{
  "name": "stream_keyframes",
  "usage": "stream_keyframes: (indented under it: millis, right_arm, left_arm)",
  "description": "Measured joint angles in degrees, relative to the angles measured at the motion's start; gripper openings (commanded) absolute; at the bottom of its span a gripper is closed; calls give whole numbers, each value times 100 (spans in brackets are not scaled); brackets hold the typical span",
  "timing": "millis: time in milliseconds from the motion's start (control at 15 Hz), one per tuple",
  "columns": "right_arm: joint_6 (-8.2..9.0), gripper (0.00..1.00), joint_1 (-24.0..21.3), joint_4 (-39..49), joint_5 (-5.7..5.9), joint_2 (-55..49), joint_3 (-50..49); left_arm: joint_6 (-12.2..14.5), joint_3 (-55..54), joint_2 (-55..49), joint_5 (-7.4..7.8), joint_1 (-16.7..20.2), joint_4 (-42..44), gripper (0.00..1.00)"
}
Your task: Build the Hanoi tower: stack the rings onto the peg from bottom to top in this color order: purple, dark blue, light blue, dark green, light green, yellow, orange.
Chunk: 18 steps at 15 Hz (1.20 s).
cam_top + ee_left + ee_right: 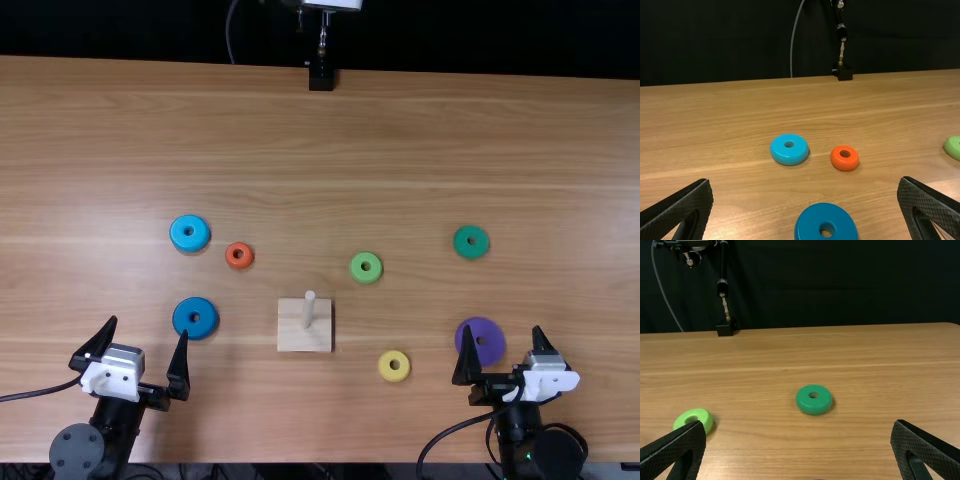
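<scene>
Light brown wood spreads beneath seven coloured rings, all lying flat on the table (400, 130) around a pale wooden base (290, 330) with an upright peg (309, 308). The left gripper (148, 328) holds its two black fingers wide apart, with nothing between their tips. The dark blue ring (207, 309) lies just beyond its inner fingertip, left of the base; farther across the table is the light blue ring (201, 240), with the smaller orange ring (246, 262) near it, toward the middle. On the other side, the right gripper (502, 330) also stands with fingers spread, one of them partly covering the purple ring (495, 337) as seen from above; they do not touch. The yellow ring (386, 372) rests between that gripper and the base, nearer the base. The light green ring (357, 272) sits beyond the base and a little to its right, while the dark green ring (461, 247) lies beyond the purple one. At the table's far edge, a slim stand on a black block (321, 78) rises before a black backdrop (480, 35).
</scene>
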Motion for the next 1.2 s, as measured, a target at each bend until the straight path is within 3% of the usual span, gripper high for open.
stream_keyframes:
  millis: [667,867,1067,1200]
  right_arm:
    - [0,100,0,-24,0,0,44]
    - [-4,100,0,-37,-2,127,1318]
    - [-2,100,0,7,2,1198,2599]
    - [-2,100,0,-450,0,2194,3182]
  left_arm:
    - [0,-2,0,0,0,-2,100]
    - [0,-2,0,0,2,0,100]
    - [0,0,0,0,2,0,100]
    - [0,0,0,0,0,0,100]
